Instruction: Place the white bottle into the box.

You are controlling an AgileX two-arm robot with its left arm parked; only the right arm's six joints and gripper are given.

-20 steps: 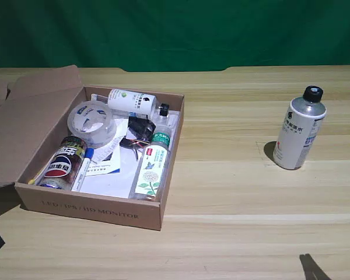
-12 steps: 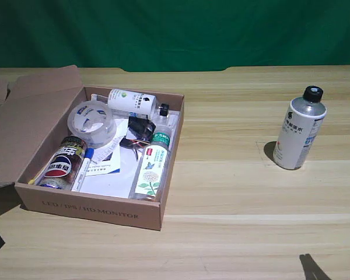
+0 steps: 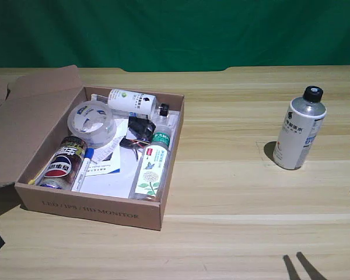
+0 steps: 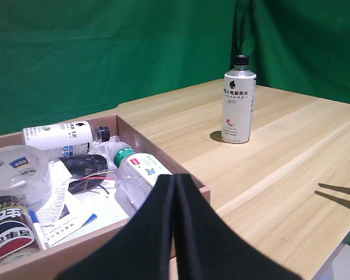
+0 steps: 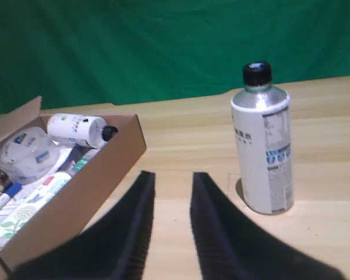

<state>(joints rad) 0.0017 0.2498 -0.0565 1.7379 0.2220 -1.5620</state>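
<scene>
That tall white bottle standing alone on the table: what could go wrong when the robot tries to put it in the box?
The white bottle stands upright and narrow, well apart from the open end effector, so a glancing approach might topple it. The box is already crowded with a roll of tape, a can and other bottles, so it may land on top of them or catch the wall.

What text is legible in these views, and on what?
"LED / IPS / HD MONITOR": faint, front wall of the box.
Chinese lettering on the white bottle: too small to read.
Red-blue logo on the can in the box: stylised, unreadable.
Floral-label bottle: print too small.
</scene>
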